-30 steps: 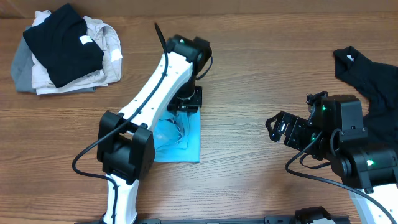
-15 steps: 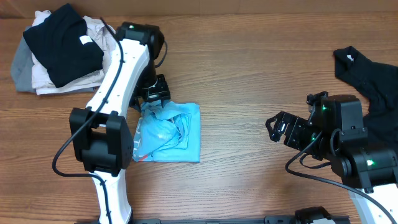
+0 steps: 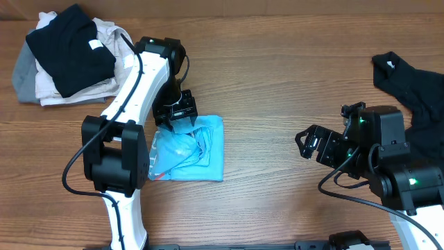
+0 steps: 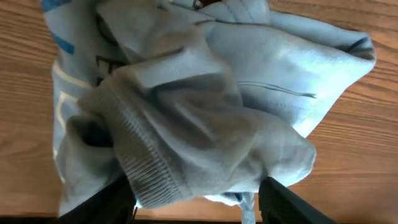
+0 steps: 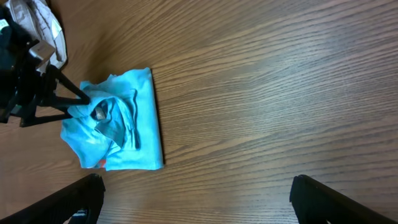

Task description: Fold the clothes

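The light blue T-shirt (image 3: 201, 149) lies folded into a small, rumpled packet left of the table's middle. A small red mark shows at its lower left corner. My left gripper (image 3: 178, 117) hovers at the packet's upper left corner. In the left wrist view its fingers (image 4: 283, 202) stand apart, open, around a bunched ribbed edge of the shirt (image 4: 186, 112). Bare wood shows beside the right finger. My right gripper (image 3: 306, 142) is open above bare table, well right of the shirt. A black shirt (image 3: 416, 83) lies crumpled at the right edge.
A pile of garments (image 3: 69, 55), black on top of beige and grey, sits at the back left corner. The right arm's body (image 3: 402, 173) fills the front right. The right wrist view shows the blue shirt (image 5: 124, 124) and wood grain around it.
The left arm swung leftward off the shirt's middle, uncovering its bunched left part, then dropped slightly back onto the upper left corner. Its jaws widened. The right arm stayed still.
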Robot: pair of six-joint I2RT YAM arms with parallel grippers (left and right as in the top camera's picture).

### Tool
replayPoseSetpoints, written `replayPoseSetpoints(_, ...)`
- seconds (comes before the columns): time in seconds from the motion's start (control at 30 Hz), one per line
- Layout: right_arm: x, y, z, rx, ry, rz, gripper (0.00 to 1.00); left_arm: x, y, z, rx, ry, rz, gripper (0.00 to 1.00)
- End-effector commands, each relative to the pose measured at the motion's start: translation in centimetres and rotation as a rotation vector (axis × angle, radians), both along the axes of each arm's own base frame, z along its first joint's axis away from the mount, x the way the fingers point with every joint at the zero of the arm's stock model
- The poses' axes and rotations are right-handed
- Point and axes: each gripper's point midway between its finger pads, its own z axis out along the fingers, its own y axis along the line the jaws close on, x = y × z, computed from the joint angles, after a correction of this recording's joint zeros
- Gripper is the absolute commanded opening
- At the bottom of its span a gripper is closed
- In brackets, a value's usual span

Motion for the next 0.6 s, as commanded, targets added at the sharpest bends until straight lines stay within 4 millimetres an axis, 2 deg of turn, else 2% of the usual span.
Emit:
replayPoseSetpoints(0.0, 0.0, 0.1, 0.0, 0.006, -0.005, -0.001, 1.00, -0.1, -1.0, 0.3, -0.050, -0.010, -0.014, 0.62)
replayPoseSetpoints(0.13, 0.0, 0.1, 0.0, 0.006, -0.005, -0.001, 1.00, 0.5, -1.2, 0.2, -0.062, -0.035, -0.014, 0.53)
replayPoseSetpoints(0.33, 0.0, 0.1, 0.1, 0.006, -0.006, -0.001, 1.00, 1.5, -1.8, 0.1, -0.089, -0.075, -0.013, 0.09)
replayPoseSetpoints(0.37, 0.1, 0.1, 0.1, 0.006, -0.008, -0.001, 1.00, 1.8, -2.1, 0.1, -0.100, -0.086, -0.013, 0.04)
replayPoseSetpoints(0.47, 0.2, 0.1, 0.1, 0.007, -0.012, -0.001, 1.00, 2.9, -3.6, 0.2, -0.162, -0.135, -0.018, 0.04)
replayPoseSetpoints(0.57, 0.2, 0.1, 0.1, 0.007, -0.012, -0.001, 1.00, 4.2, -6.1, 0.6, -0.254, -0.197, -0.028, 0.04)
